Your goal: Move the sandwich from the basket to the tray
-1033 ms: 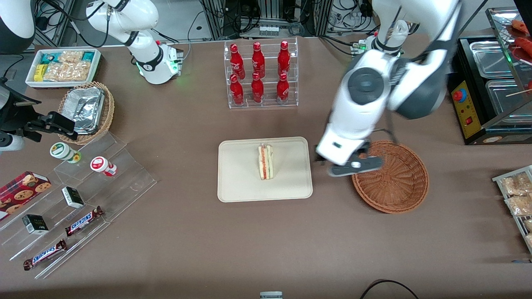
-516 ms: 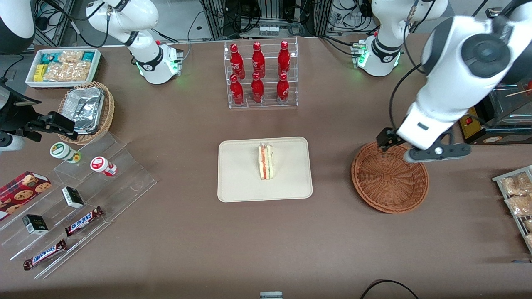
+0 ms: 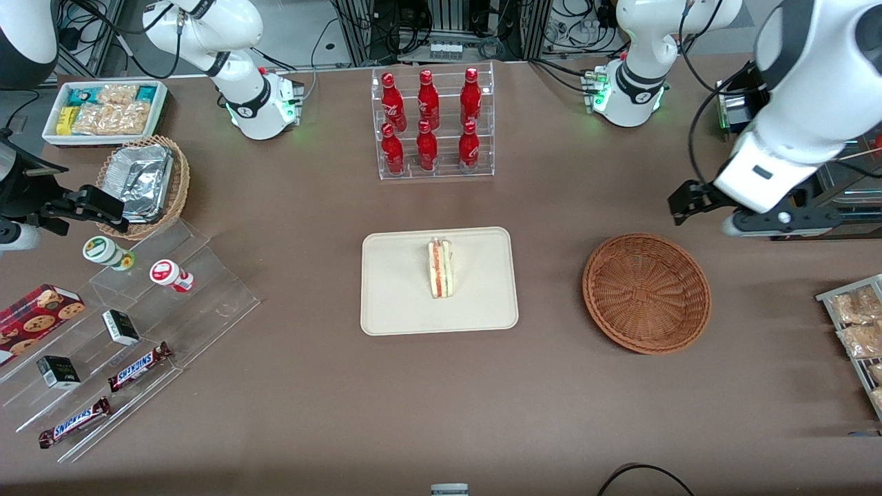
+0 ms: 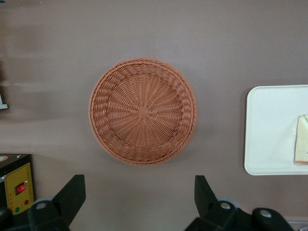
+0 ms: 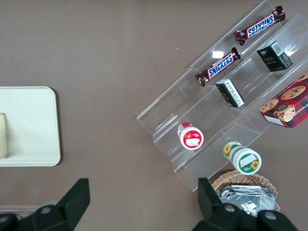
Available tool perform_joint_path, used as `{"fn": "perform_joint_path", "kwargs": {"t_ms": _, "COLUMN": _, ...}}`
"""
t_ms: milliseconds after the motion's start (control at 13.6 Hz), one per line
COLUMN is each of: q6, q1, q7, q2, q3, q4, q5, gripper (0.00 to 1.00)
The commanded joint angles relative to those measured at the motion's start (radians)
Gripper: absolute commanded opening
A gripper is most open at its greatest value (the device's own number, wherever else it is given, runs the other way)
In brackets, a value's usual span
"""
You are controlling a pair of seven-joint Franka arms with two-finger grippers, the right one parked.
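Observation:
The sandwich [image 3: 441, 269], a pale wedge with red and green filling, stands on the cream tray [image 3: 400, 303] in the middle of the table. Its edge also shows in the left wrist view [image 4: 302, 147] on the tray [image 4: 269, 130]. The reddish-brown wicker basket [image 3: 646, 293] is empty and sits beside the tray toward the working arm's end; it also shows in the left wrist view [image 4: 143, 111]. My left gripper [image 3: 730, 210] is open and empty, raised above the table, farther from the front camera than the basket. Its fingers [image 4: 71, 195] stand wide apart.
A clear rack of red bottles [image 3: 431, 124] stands farther back than the tray. A black appliance with a yellow panel [image 3: 778, 179] sits by the working arm. Snack packs [image 3: 858, 324] lie at that end. An acrylic stand with candy bars [image 3: 124, 331] and a foil basket [image 3: 145, 182] lie toward the parked arm's end.
My left gripper has moved away from beside the tray, across the basket, up and toward the working arm's end. The sandwich stays on the tray.

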Motion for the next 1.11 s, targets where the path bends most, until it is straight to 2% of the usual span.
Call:
{"fn": "perform_joint_path", "kwargs": {"t_ms": 0, "q6": -0.015, "q1": -0.020, "q7": 0.044, "q2": -0.040, "q3": 0.062, "q4": -0.025, "q5": -0.021, "gripper": 1.00}}
{"fn": "perform_joint_path", "kwargs": {"t_ms": 148, "q6": -0.021, "q1": -0.058, "q7": 0.075, "q2": -0.036, "q3": 0.136, "q4": -0.007, "q5": -0.021, "gripper": 1.00}}
{"fn": "perform_joint_path", "kwargs": {"t_ms": 369, "q6": -0.048, "q1": -0.057, "q7": 0.080, "q2": 0.010, "q3": 0.158, "q4": 0.057, "q5": -0.021, "gripper": 1.00}}
{"fn": "perform_joint_path", "kwargs": {"t_ms": 1033, "q6": -0.105, "q1": -0.051, "q7": 0.083, "q2": 0.012, "q3": 0.148, "q4": 0.116, "q5": -0.021, "gripper": 1.00}}
